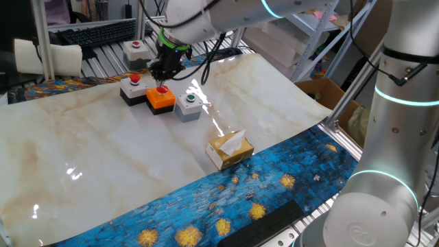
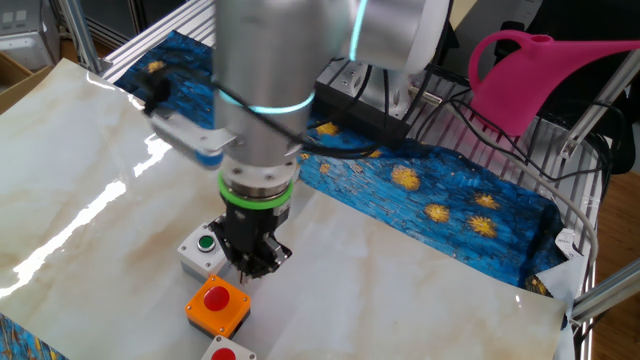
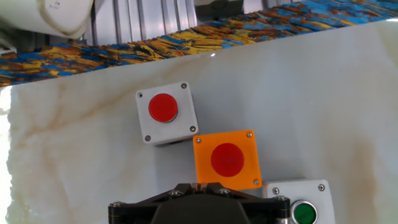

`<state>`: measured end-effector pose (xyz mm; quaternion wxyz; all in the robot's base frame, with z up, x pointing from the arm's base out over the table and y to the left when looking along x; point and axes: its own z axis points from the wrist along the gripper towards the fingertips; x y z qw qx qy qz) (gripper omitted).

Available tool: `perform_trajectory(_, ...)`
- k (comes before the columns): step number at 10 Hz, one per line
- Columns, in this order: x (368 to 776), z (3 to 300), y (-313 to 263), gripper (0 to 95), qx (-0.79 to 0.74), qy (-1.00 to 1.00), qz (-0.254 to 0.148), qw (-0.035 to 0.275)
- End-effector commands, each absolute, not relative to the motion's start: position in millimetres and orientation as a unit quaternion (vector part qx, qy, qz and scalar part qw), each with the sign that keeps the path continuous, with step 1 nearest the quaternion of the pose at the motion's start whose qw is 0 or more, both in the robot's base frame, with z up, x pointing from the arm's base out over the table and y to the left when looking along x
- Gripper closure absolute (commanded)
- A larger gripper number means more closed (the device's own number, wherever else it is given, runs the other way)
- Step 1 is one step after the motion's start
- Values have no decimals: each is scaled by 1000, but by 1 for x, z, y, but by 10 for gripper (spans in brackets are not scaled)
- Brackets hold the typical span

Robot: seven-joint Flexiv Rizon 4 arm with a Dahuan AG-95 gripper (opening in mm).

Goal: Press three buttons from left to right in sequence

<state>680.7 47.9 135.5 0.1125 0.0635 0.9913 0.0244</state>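
Above the orange box (image 1: 160, 99), the gripper (image 1: 164, 71) points steeply down, fingers closed, seemingly holding nothing.

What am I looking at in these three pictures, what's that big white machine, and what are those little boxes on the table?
It is a white robot arm ending in a dark two-finger tool, shut and holding nothing. Two pictures come from fixed cameras on different sides of the table; the third looks down from the arm's hand. On the marble-patterned table sheet three push-button boxes sit in a row: a black box with white top and red button, an orange box with red button, and a grey box with green button. The tool is poised just over the orange one. A tan tissue box lies nearer the front.
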Motion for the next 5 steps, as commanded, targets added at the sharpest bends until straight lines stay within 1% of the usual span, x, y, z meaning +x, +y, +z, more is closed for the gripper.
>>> perform_trajectory(1,683,135,48,950,65,991,21,116)
perform_trajectory(3,683,135,48,950,83,990,15,113)
perform_trajectory(5,683,135,48,950,64,993,2,104)
